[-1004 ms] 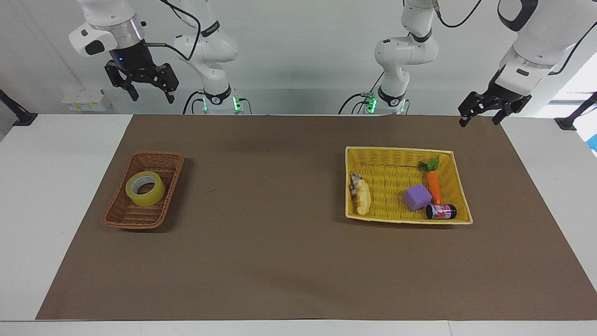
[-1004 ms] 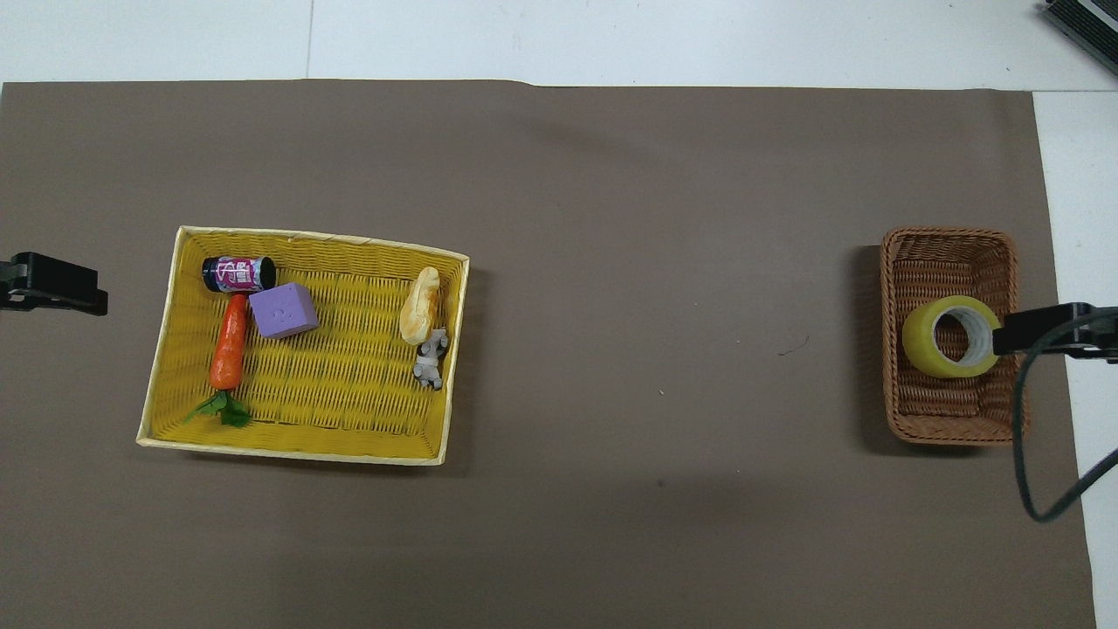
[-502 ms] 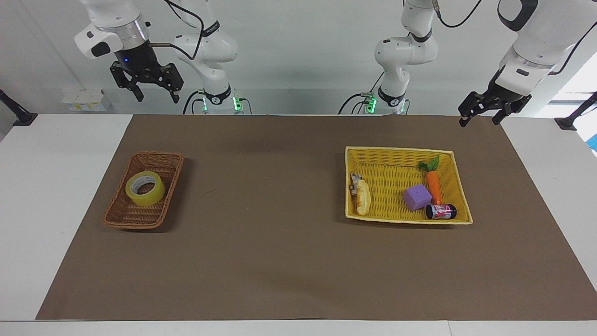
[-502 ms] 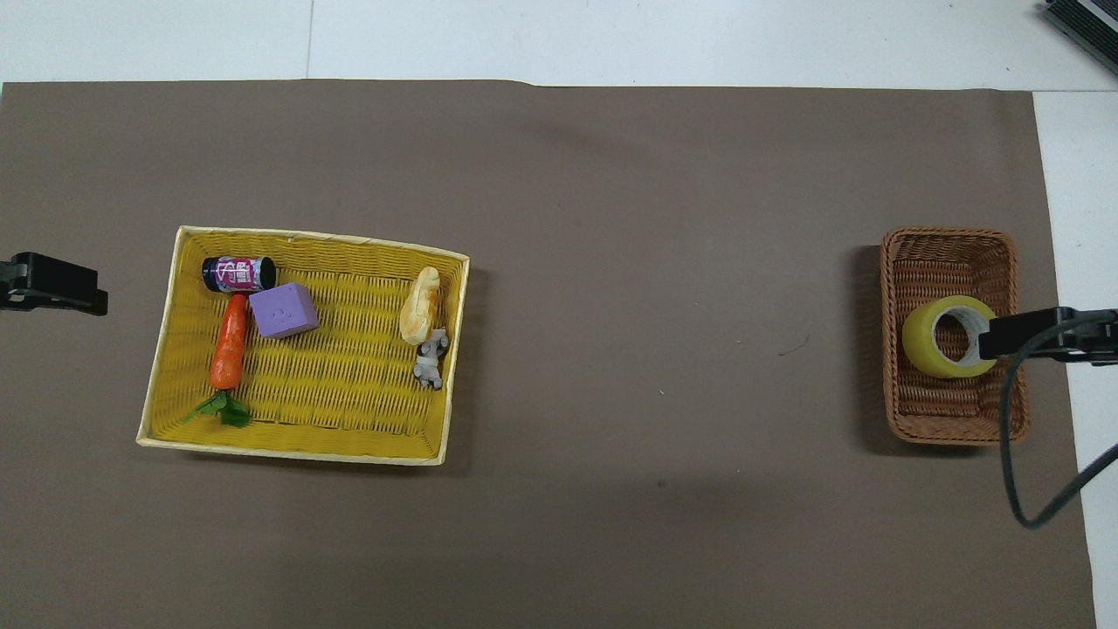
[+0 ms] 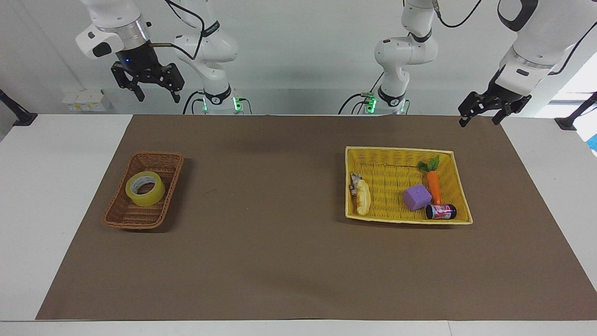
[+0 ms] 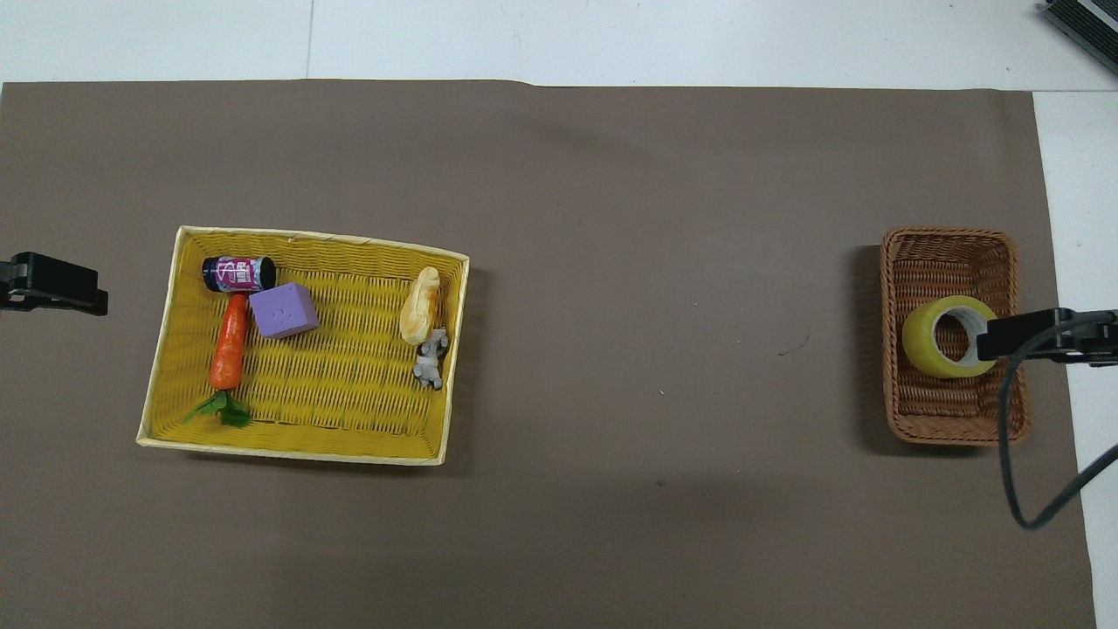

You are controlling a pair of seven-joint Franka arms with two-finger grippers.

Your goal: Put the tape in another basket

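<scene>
Right fingers (image 5: 157,95) shifted, above tape (image 5: 145,188)

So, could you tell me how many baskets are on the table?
2: the brown wicker basket toward the right arm's end, holding the tape, and the yellow basket toward the left arm's end.

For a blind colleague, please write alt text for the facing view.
A yellow tape roll lies in a small brown wicker basket; a larger yellow basket holds toys. Both open hands, right hand and left hand, hang high above the table.
</scene>
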